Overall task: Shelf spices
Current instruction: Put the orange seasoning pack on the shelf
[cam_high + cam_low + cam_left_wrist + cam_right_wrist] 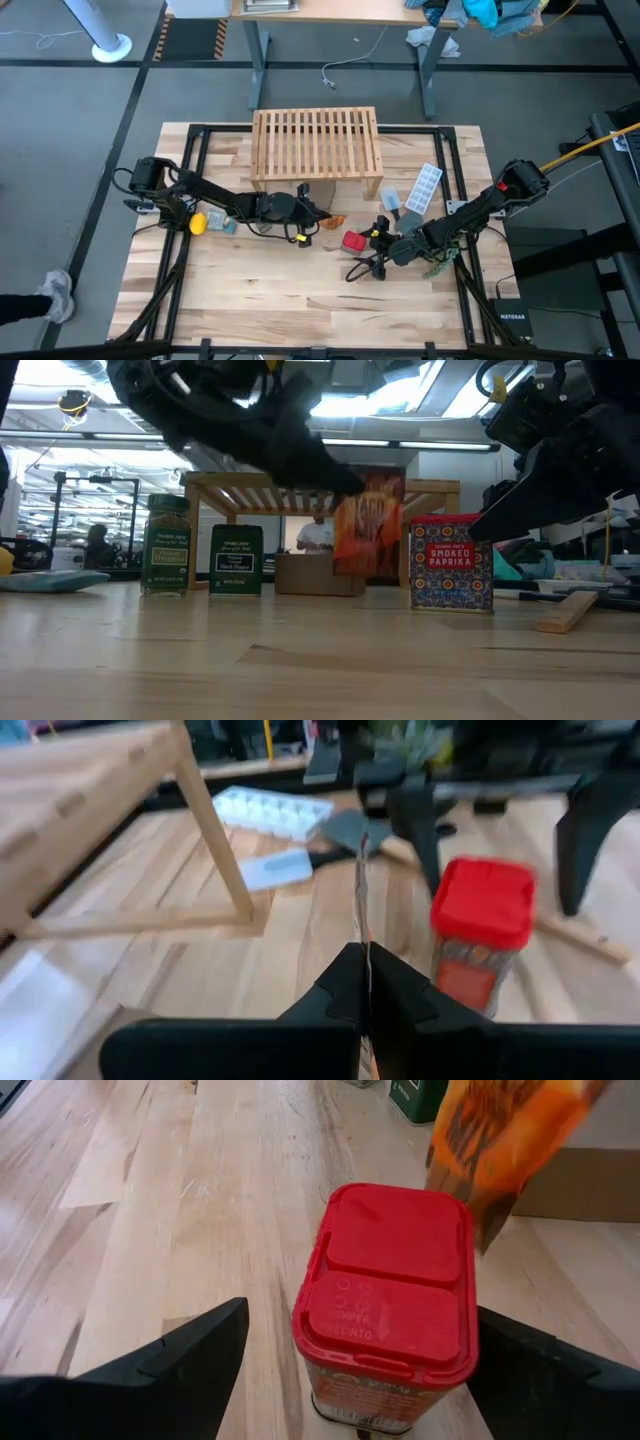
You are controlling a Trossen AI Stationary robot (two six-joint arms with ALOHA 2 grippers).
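Orange packet pinched edge-on between the left gripper's closed fingers, lifted clear of the table, hanging just in front of the shelf and close beside the red jar. In the high view the left gripper sits near the shelf's front edge with the packet's orange tip showing past it. Red jar stands upright on the table, labelled smoked paprika in the low view; right gripper straddles it, fingers spread wide on either side, not touching it. Green round jar and the dark box-like jar stand upright side by side in front of the shelf, toward its left end in the low view. White ice-cube tray lies on the table beside the shelf's right end.
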